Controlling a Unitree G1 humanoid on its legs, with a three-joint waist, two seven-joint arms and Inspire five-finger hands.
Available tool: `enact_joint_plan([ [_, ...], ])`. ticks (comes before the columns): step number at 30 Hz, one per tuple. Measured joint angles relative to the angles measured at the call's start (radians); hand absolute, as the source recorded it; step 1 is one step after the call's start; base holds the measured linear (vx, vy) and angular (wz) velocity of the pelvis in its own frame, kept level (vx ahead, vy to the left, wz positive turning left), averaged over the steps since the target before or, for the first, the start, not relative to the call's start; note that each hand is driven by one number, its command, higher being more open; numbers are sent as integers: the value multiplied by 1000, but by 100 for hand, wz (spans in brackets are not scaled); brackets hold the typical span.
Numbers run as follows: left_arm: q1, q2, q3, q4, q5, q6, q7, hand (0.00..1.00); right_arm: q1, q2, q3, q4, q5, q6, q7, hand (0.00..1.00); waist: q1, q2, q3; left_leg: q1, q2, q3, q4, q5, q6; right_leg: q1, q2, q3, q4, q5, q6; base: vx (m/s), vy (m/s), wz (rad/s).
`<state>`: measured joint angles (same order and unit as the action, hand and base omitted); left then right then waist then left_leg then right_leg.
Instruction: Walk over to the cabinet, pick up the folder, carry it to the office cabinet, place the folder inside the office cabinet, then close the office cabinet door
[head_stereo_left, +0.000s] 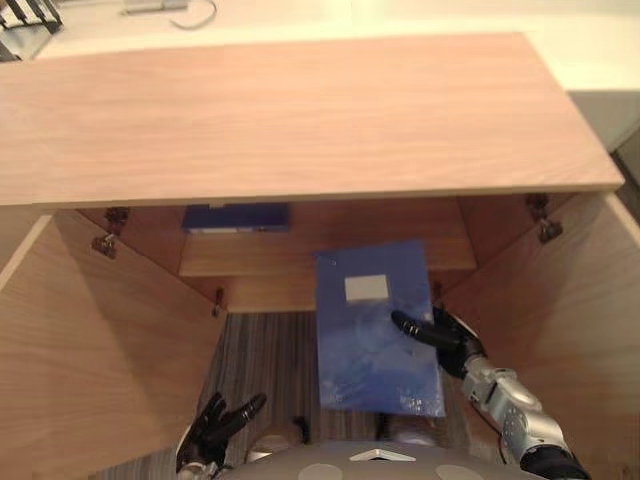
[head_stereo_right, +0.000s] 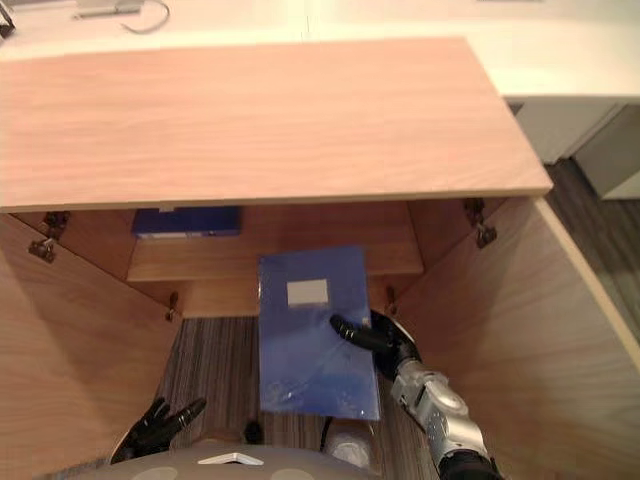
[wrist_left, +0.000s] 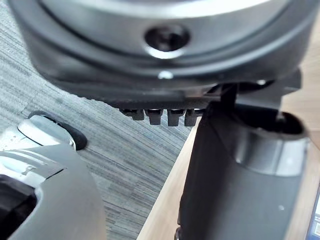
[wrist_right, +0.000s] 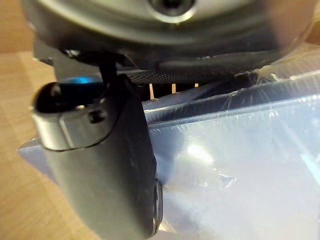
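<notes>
Gripping the blue folder in my right hand, thumb on top, facing the office cabinet; left hand relaxed, empty.

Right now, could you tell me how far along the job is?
Pickup and carry look done: the right hand grips the blue folder at the open office cabinet, far end at the shelf. Remaining: release it inside, close the doors. Left hand hangs open.

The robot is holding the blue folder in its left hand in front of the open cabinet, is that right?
No, the right hand holds the blue folder, thumb on its cover, as the left eye view shows. The left hand hangs low, open. The cabinet is open, as said.
</notes>
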<state>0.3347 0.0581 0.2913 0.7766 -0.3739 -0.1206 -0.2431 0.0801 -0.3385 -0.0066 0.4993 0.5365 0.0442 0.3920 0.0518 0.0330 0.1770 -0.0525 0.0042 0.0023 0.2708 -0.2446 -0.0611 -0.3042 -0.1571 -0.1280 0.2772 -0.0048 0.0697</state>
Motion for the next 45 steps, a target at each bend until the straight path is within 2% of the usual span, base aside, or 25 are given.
enact_joint_plan([
  [3, -18, -2, -14, -28, -26, 0, 12, 100, -6, 23, 1, -38, 3, -1, -28, 0, 3, 4, 38, -87, 7, 10, 162, -84, 6, -85, -7, 12, 152, -64, -5, -170, 33, -1],
  [5, -21, -10, -41, -81, -40, 1, 22, 100, 6, 52, 2, -141, 14, -2, -49, 0, 1, 8, 70, -164, 20, 16, 308, -163, 13, -156, -16, 14, 279, -124, -4, -167, -4, 5],
  [8, -21, -30, -52, -137, -61, 10, 26, 100, 28, 91, 3, -272, 44, -6, -62, 0, 6, 10, 86, -231, 35, 18, 431, -222, 14, -215, -17, 15, 379, -163, -8, -111, -7, -3],
  [12, -21, -47, -65, -172, -65, 12, 39, 100, 31, 131, 6, -353, 103, -39, -100, 0, 12, 11, 90, -262, 45, 26, 483, -254, 24, -247, -18, 18, 421, -183, -20, -49, -3, -2],
  [16, -21, -53, -70, -196, -65, 13, 48, 100, 24, 149, 0, -358, 144, -55, -134, 0, 26, 16, 89, -274, 55, 33, 498, -255, 14, -256, -18, 13, 434, -190, -24, 11, 2, 1],
  [19, -21, -56, -70, -199, -65, 13, 56, 100, 18, 160, -4, -360, 229, -61, -140, 0, 30, 20, 87, -271, 61, 51, 503, -256, 12, -255, -30, 5, 447, -197, -21, 73, 17, 11],
  [23, -21, -68, -70, -199, -65, 14, 65, 100, -2, 203, -23, -374, 358, -105, -166, 0, 46, 30, 81, -252, 60, 75, 491, -255, 11, -251, -35, 11, 450, -201, -21, 65, 25, -4],
  [28, -21, -72, -70, -200, -65, 14, 68, 100, -25, 225, -73, -398, 386, -156, -202, 0, 54, 50, 62, -244, 58, 76, 484, -255, 12, -242, -41, 9, 443, -201, -19, 7, 9, 0],
  [41, -14, -71, -104, -199, -96, 18, 101, 100, -53, 328, -175, -348, 510, -231, -362, 0, 54, 49, 55, -241, 44, 72, 456, -229, 11, -234, -60, -1, 440, -198, -15, -26, -16, 5],
  [45, -13, -70, -124, -200, -105, 18, 113, 100, -73, 377, -215, -335, 570, -273, -418, 0, 54, 49, 55, -248, 43, 72, 458, -229, 11, -238, -62, -2, 440, -197, -14, 0, 0, 0],
])
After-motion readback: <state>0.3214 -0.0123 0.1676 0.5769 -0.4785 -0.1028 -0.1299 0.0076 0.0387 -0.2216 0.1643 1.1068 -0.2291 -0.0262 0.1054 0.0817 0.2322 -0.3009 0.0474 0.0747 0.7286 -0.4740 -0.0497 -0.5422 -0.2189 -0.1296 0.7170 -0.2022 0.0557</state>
